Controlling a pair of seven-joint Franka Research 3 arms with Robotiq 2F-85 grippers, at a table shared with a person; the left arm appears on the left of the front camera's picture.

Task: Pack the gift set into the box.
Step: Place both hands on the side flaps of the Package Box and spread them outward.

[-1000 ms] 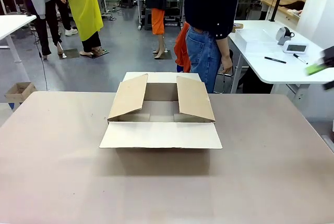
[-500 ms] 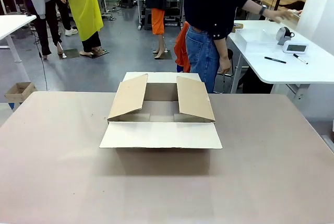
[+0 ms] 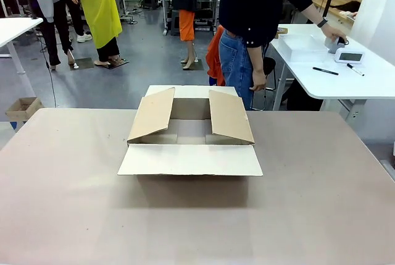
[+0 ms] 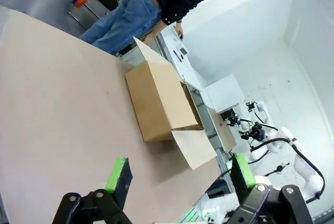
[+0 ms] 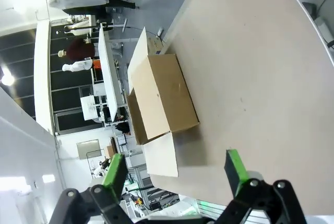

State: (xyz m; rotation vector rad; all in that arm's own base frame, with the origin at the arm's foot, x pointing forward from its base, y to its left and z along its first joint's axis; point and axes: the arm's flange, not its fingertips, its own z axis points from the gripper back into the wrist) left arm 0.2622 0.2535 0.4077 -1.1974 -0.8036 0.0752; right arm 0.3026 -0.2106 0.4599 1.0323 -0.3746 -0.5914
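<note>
Watch the large brown corrugated cardboard box (image 3: 190, 132), mid-desk toward the far edge: its two side flaps lean inward and could snag anything lowered in. Your left gripper (image 4: 180, 174) hangs over the desk (image 3: 62, 203), fingers spread and empty. The right gripper (image 5: 175, 174) is likewise spread and empty.

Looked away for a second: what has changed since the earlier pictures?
The person has reached a hand out over the white side table and lowered it close to the pale tray there. The box has stayed put on the table, its flaps open and nothing visible inside.
</note>
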